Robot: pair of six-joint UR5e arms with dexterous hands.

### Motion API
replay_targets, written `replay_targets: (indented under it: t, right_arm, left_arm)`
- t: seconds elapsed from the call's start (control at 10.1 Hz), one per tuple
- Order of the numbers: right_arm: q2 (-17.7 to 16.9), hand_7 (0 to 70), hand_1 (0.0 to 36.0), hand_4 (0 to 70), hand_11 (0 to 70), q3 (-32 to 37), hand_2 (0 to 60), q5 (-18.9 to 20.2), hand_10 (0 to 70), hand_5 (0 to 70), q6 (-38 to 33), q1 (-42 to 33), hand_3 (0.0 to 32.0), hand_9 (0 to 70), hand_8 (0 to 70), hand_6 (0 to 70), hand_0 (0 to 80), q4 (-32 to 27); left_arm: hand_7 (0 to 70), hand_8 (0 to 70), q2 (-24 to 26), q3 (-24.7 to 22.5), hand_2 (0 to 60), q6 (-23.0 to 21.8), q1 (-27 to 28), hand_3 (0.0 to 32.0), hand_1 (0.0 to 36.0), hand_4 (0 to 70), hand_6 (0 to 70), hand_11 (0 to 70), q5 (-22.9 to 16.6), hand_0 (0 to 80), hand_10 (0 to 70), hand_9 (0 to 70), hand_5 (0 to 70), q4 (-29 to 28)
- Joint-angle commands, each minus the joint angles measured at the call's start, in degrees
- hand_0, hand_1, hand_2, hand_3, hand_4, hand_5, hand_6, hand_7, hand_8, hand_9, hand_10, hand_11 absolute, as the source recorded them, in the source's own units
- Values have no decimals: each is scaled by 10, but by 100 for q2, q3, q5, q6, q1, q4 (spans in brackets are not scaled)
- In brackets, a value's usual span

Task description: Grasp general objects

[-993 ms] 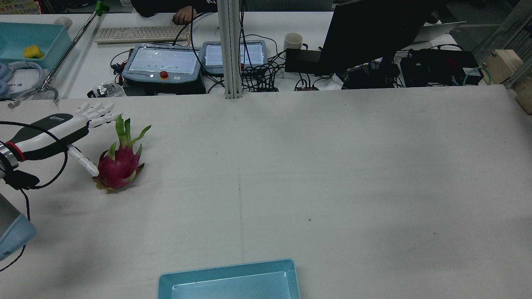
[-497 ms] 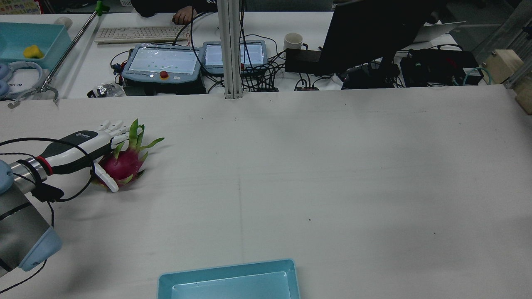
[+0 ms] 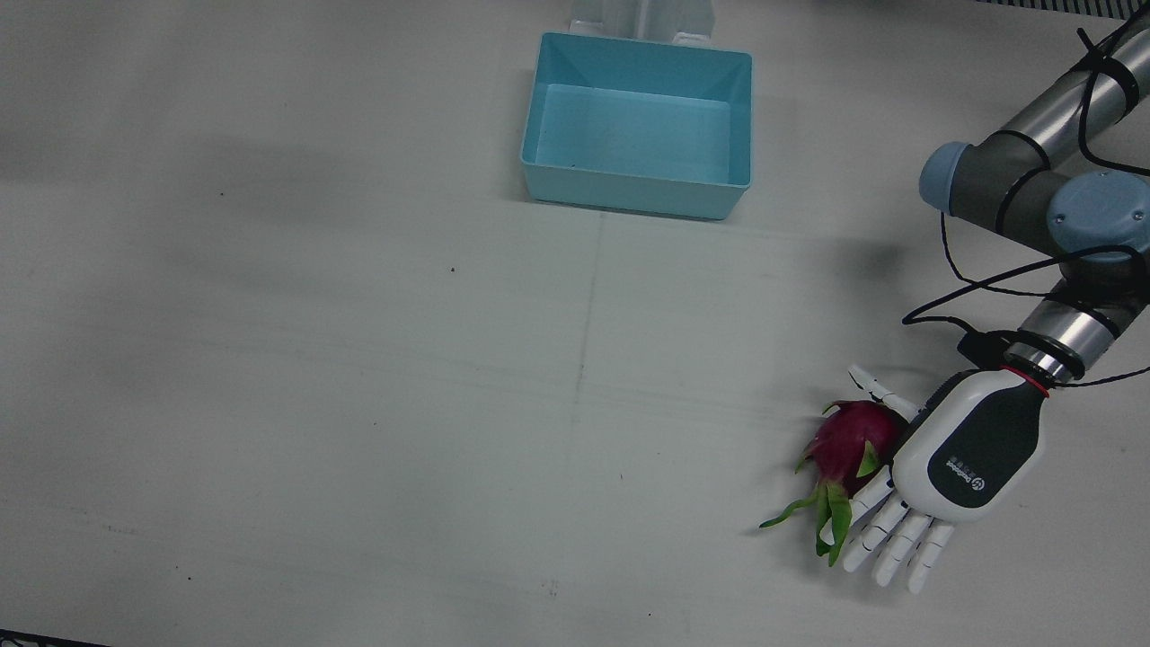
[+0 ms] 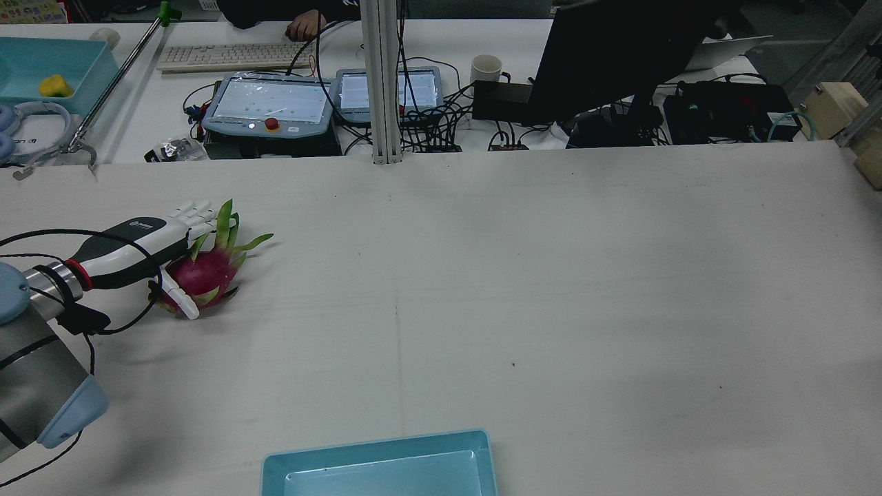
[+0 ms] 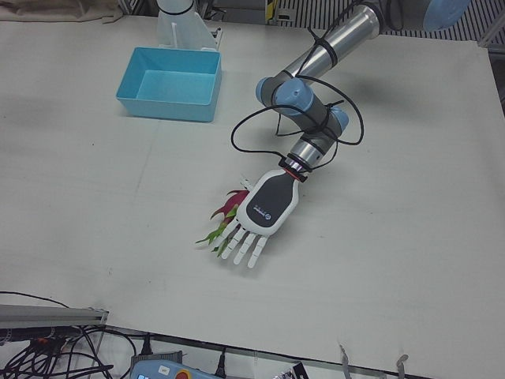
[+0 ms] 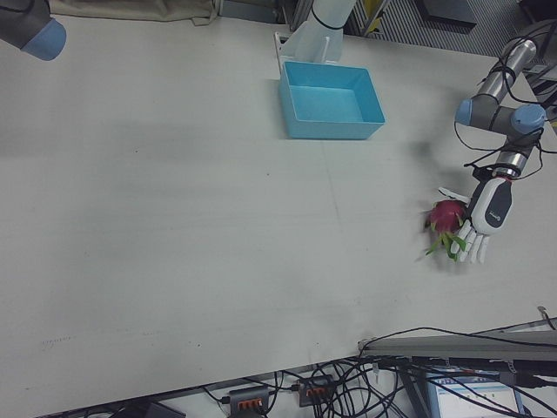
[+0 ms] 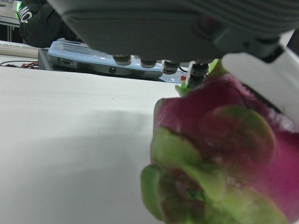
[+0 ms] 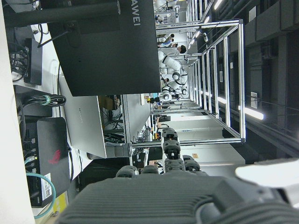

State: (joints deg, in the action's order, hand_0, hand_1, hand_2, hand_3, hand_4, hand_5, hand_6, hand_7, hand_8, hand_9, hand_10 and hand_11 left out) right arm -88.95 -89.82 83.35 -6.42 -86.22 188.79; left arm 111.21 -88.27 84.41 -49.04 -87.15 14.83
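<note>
White table (image 3: 359,359) bears one dragon fruit (image 3: 849,445), one blue bin (image 3: 638,126).

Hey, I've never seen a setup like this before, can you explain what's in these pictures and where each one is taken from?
This is a robot station: two arms at a white table, each ending in a many-fingered hand. One camera looks almost straight down, one looks from behind the robot, two look from the opposite side, and one sits on each hand.

On the table lie a pink dragon fruit with green leafy tips and an empty light-blue plastic bin.

The left hand, white and black, sits right beside the fruit with its fingers stretched out, not closed on it; its thumb touches the fruit. Its own camera shows the fruit very close.

The right hand's camera shows its dark underside and the room; its fingers cannot be made out.
</note>
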Motion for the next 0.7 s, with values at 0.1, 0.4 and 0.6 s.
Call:
replay_targets:
  t: [0.1,0.4,0.6]
  right_arm:
    - [0,0,0,0,0,-9,0,-3,0,0,0,0,0,0,0,0,0,0]
    - [0,0,0,0,0,-9,0,6,0,0,0,0,0,0,0,0,0,0]
    - [0,0,0,0,0,-9,0,-3,0,0,0,0,0,0,0,0,0,0]
  left_arm:
    - [83,0,6,-6,0,102,0,0,72,265,0,0,5,481,0,2,393,-42]
    - [140,0,6,-6,0,102,0,0,122,521,7,0,5,528,0,14,581,-42]
    - [170,0,6,-6,416,102,0,0,226,674,32,0,5,516,0,20,604,-50]
